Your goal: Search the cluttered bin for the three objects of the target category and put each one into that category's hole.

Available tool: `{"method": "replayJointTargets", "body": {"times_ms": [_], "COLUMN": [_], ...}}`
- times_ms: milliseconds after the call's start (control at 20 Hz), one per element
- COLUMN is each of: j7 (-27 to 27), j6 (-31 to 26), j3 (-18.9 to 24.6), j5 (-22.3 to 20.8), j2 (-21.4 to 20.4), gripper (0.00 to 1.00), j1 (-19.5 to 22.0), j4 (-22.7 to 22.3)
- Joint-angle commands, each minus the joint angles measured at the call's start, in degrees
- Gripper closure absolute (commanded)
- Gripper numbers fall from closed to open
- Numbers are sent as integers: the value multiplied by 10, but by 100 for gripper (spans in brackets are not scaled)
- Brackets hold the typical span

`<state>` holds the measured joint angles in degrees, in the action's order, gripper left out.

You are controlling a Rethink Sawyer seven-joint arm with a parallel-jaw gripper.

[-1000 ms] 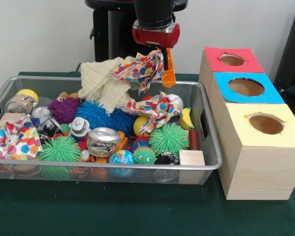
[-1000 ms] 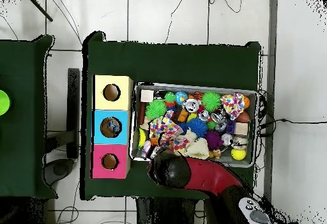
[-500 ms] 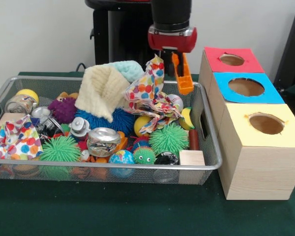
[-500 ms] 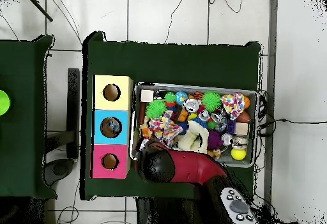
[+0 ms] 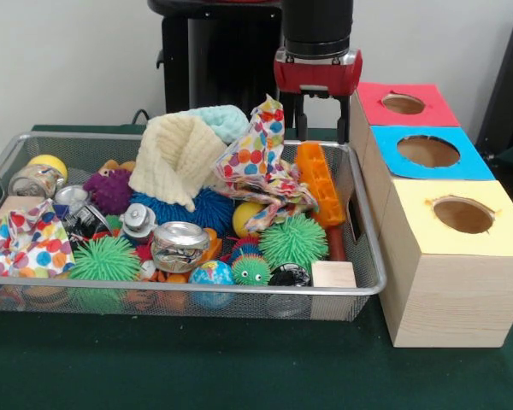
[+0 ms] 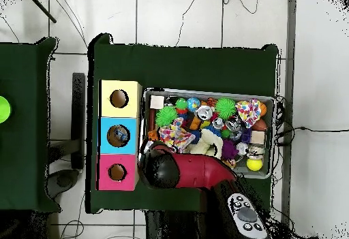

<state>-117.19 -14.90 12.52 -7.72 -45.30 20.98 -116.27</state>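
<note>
The wire mesh bin is full of toys; it also shows in the overhead view. My gripper hangs open and empty above the bin's far right corner, beside the red-topped box. In the overhead view the arm's head hides it. One see-through glinting piece lies at the bin's far left end. I cannot pick out other see-through pieces in the clutter. The blue-topped box's hole is to the right of the gripper; in the overhead view something glints inside it.
An orange ridged piece lies in the bin below the gripper. Dotted cloth and cream knit cloth pile in the middle. Silver cans, spiky balls and a wooden block fill the front. Red-topped and yellow-topped boxes flank the blue one.
The gripper has moved right towards the boxes. It has let go of the orange ridged piece, which now lies in the bin. The dotted cloth has dropped back onto the pile.
</note>
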Motion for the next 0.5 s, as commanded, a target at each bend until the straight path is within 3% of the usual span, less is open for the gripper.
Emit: {"method": "replayJointTargets", "body": {"times_ms": [50, 500], "j7": [-40, -48], "j6": [29, 8], "j3": [-2, -49], "j5": [-10, -22], "j2": [24, 18], "gripper": [0, 0], "j1": [15, -26], "j4": [57, 75]}}
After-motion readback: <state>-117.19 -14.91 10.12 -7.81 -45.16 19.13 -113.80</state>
